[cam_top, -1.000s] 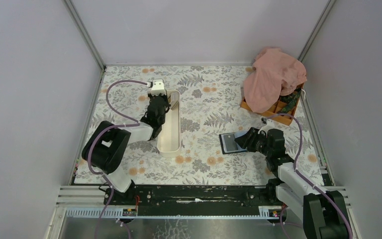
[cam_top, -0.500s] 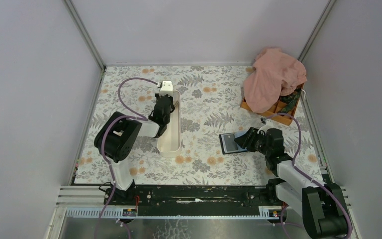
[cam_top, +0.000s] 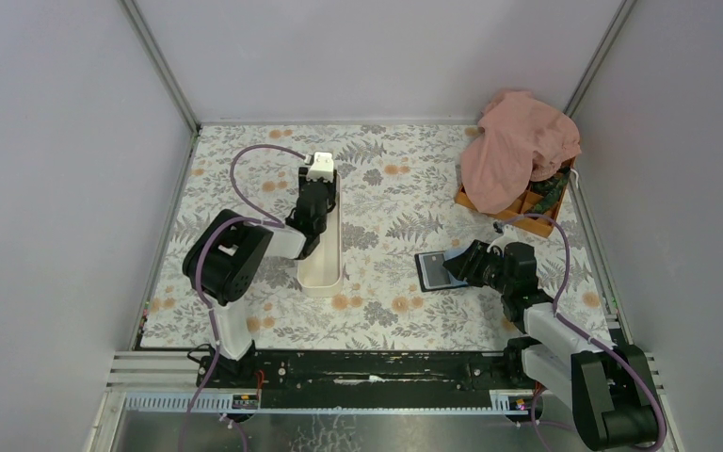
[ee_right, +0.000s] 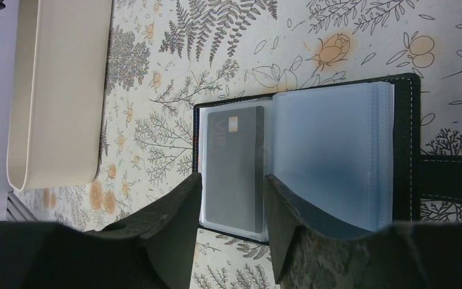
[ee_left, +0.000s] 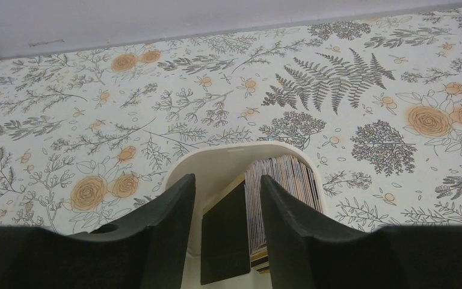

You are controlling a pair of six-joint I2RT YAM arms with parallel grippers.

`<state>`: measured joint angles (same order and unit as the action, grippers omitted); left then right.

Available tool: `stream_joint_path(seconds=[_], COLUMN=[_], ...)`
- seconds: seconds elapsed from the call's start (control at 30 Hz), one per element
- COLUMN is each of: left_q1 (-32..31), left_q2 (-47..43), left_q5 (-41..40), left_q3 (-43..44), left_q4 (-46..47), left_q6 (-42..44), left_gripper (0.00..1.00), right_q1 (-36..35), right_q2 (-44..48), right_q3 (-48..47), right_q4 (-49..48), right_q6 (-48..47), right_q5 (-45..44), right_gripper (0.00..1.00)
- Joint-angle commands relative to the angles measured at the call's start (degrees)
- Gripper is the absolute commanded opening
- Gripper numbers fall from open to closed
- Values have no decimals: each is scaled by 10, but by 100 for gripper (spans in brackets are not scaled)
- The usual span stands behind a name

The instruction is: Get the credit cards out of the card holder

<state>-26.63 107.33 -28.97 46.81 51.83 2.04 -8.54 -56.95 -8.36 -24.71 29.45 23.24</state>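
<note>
finding the card holder [ee_right: 331, 156] spread open on the tabletop [cam_top: 386, 207] just ahead of the right jaws, parted and clasping nothing; reading one grey card [ee_right: 234, 162] in the sleeve on the tray's side, long axis running straight toward that gap, short edge nearest. placing the left jaws, likewise released, well apart over the far end of the white tray [cam_top: 321, 273], above a dark card [ee_left: 224, 241] standing beside a stack of cards [ee_left: 283, 192]. judging the right arm much the nearer for the pull.
</note>
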Motion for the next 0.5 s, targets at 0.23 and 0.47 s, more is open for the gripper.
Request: stream_joint_path(seconds=[0.23,0.47], left_q1=[-5,-5], left_q2=[-75,-139], left_q5=[-21,-6], left_q3=[-10,-4], left_q4=[-21,-118], left_q6=[-30,-103], left_gripper=[58,75], right_q1=[-3,-3], right_q2=[7,6], right_q3=[2,4], right_q4=[-25,-31], right_q6=[3,5], right_q5=[5,8], right_gripper=[49,49])
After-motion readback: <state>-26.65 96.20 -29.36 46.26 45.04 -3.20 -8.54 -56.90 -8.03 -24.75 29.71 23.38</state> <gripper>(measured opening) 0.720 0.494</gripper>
